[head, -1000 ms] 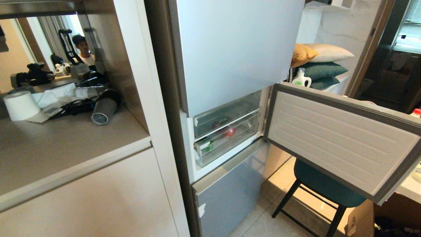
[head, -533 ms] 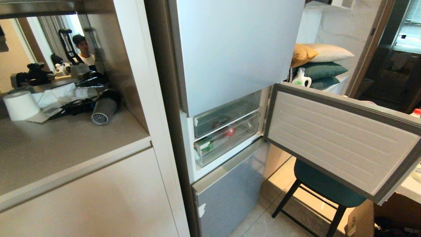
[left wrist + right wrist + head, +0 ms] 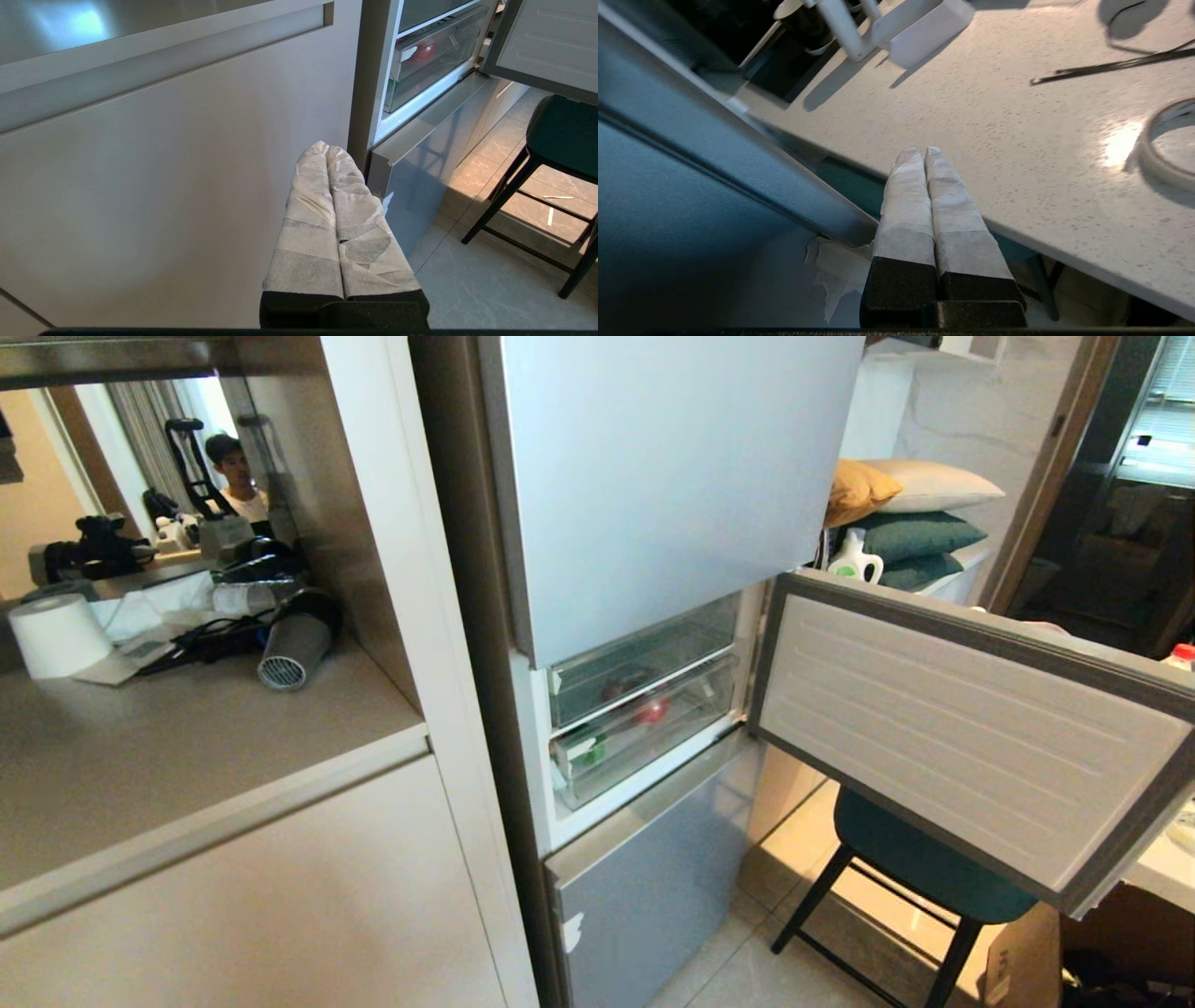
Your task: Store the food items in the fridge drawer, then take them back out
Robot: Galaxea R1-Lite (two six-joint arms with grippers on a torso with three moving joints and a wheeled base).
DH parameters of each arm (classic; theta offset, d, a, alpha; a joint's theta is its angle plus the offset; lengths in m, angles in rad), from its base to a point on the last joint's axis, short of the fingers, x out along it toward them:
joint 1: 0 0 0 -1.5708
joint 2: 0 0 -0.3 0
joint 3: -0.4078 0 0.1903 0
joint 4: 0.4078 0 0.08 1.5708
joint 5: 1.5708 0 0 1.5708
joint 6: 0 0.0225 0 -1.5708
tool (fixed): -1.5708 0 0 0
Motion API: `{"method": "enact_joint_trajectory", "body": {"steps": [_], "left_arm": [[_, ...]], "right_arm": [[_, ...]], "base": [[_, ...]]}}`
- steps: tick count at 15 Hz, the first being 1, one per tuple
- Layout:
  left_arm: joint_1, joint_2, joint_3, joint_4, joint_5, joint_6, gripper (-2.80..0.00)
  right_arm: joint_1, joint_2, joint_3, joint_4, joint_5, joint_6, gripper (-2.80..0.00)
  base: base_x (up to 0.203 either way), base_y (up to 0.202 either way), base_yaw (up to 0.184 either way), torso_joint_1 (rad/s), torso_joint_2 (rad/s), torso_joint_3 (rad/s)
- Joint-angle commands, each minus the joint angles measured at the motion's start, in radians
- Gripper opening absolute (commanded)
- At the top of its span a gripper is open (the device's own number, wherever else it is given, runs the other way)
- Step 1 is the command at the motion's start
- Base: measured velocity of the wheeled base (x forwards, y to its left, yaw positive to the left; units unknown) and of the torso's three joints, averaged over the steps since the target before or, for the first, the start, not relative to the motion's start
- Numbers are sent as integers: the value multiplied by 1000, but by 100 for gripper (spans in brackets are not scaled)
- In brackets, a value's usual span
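Observation:
The fridge's middle door stands open and two clear drawers sit pushed in, one above the other: the upper fridge drawer (image 3: 644, 658) and the lower fridge drawer (image 3: 653, 737). Through the lower front I see a red round thing (image 3: 652, 711) and a green shape (image 3: 590, 752). I cannot tell whether either is one of the food items. Neither arm is in the head view. My left gripper (image 3: 325, 148) is shut and empty, low before the white cabinet front beside the fridge. My right gripper (image 3: 923, 151) is shut and empty at the edge of a speckled countertop (image 3: 994, 121), beside the door's blue-grey outer face.
The open fridge door (image 3: 971, 728) swings out to the right over a dark teal chair (image 3: 920, 868). A counter at left (image 3: 187, 737) holds a hair dryer (image 3: 294, 639) and a paper roll (image 3: 58, 635). A person shows in the mirror (image 3: 233, 476). A round rim (image 3: 1169, 144) lies on the countertop.

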Motion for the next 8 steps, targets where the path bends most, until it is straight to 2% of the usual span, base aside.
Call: {"method": "enact_joint_trajectory", "body": {"steps": [1, 6, 8], "left_arm": [[0, 0, 11, -1, 0, 0, -280], [0, 0, 11, -1, 0, 0, -280], [0, 0, 11, -1, 0, 0, -280]], "right_arm": [[2, 1, 7, -3, 27, 6, -280], [1, -31, 107, -4, 107, 8, -280], [1, -81, 191, -4, 174, 8, -280]], "base": [[0, 0, 0, 0, 0, 0], [0, 0, 0, 0, 0, 0], [0, 0, 0, 0, 0, 0]]}}
